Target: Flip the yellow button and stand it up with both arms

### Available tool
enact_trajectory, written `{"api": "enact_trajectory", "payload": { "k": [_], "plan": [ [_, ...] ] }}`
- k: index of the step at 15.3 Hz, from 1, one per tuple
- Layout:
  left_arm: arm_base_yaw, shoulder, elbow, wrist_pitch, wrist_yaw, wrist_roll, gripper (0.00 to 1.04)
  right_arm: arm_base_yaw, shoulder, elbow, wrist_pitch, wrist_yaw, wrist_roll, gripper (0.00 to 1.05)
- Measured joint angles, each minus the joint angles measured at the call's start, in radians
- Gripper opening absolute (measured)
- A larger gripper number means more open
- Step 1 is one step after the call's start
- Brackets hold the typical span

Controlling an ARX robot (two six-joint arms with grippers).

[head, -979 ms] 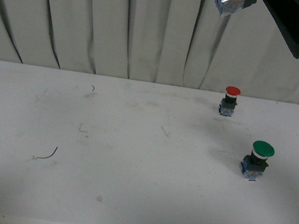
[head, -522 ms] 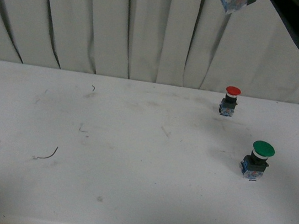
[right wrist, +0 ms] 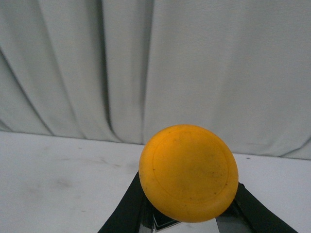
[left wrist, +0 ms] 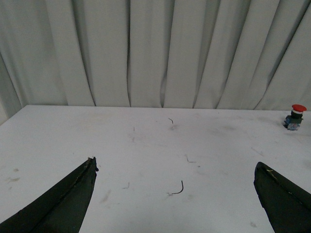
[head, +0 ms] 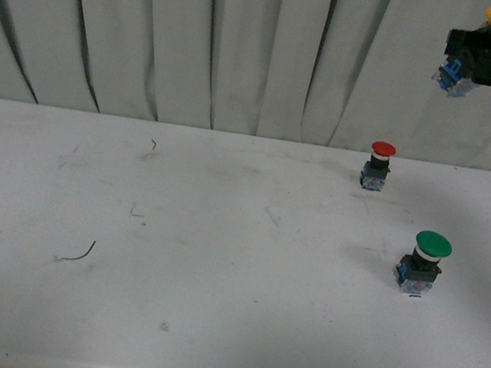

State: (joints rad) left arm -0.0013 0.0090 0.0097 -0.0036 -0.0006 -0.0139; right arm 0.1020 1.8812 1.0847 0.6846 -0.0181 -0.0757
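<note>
Yellow button (right wrist: pixel 188 172) in right jaws, neck hidden

Lab test bench — scuffed white table (head: pixel 165 301), pleated grey curtain (head: pixel 157 34) behind

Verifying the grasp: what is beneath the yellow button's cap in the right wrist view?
The yellow button shows its cap, which hides the neck and base almost wholly; only a pale sliver shows, flanked by the right hand's black fingers.
</note>
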Motion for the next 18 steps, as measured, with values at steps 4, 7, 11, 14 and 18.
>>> {"api": "enact_trajectory", "payload": {
  "k": [4, 7, 11, 14, 18],
  "plan": [
    [0.000, 0.000, 0.000, 0.000, 0.000, 0.000, 0.98, -0.027, 0.092, 0.076, -0.097, 0.078, -0.079, 0.29],
    [0.000, 0.000, 0.000, 0.000, 0.000, 0.000, 0.98, -0.039, 0.163, 0.134, -0.162, 0.136, -0.024, 0.29],
    [0.000, 0.000, 0.000, 0.000, 0.000, 0.000, 0.98, -0.015, 0.259, 0.216, -0.268, 0.233, 0.107, 0.29],
    [0.000, 0.000, 0.000, 0.000, 0.000, 0.000, 0.98, 0.026, 0.329, 0.272, -0.332, 0.333, 0.190, 0.29],
    [0.000, 0.000, 0.000, 0.000, 0.000, 0.000, 0.98, 0.069, 0.410, 0.393, -0.432, 0.366, 0.267, 0.29]
  ]
}}
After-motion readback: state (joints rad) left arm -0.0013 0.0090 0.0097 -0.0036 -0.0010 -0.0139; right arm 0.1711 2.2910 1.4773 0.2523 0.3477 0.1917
